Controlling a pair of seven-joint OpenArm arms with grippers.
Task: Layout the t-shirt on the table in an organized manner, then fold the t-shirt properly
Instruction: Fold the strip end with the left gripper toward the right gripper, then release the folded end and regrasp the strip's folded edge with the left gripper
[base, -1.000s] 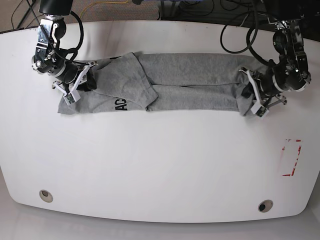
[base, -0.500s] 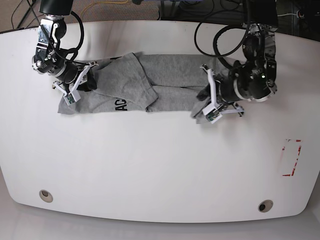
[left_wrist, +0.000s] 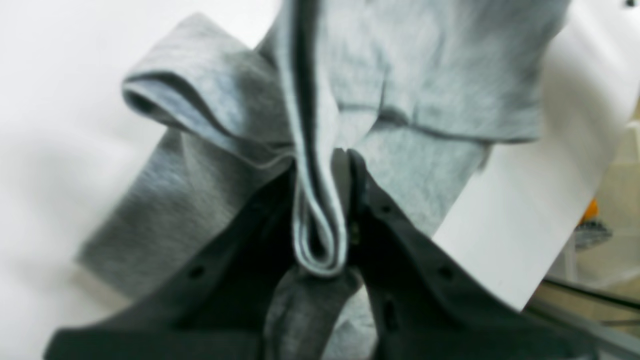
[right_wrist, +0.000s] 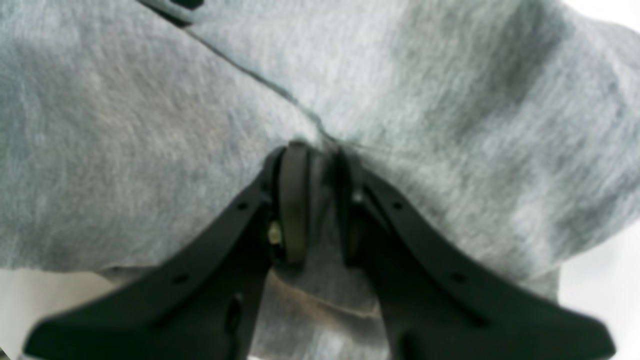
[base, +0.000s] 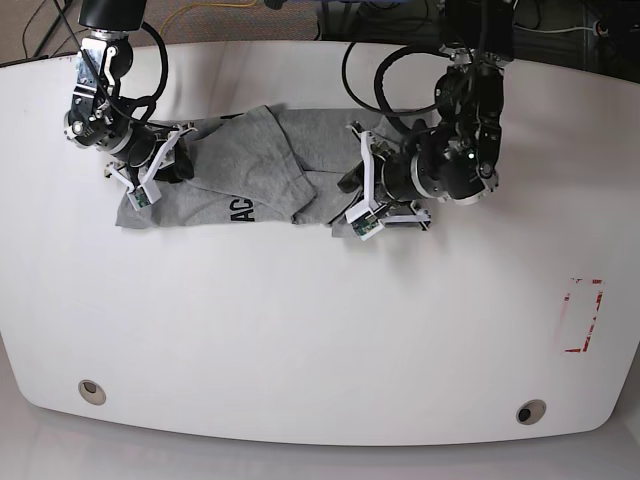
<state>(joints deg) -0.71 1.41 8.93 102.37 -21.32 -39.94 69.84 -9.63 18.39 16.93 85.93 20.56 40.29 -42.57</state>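
Two pincers working the t-shirt (base: 250, 175), lying as a long grey band across the far half of the desk (base: 300, 340), long axis running side to side. At the band's left end, right pincer (base: 150, 175) clenching the fabric, pinning it down near the lettering. Toward the band's right end, left pincer (base: 362, 195) clamping a doubled edge of cloth, lifting it above the rest of the band. Judging the coming move: letting go of that end so it falls onto the cloth below.

The table (base: 300, 340) lies bare below the t-shirt (base: 250, 170) (both arms crowd its upper strip).
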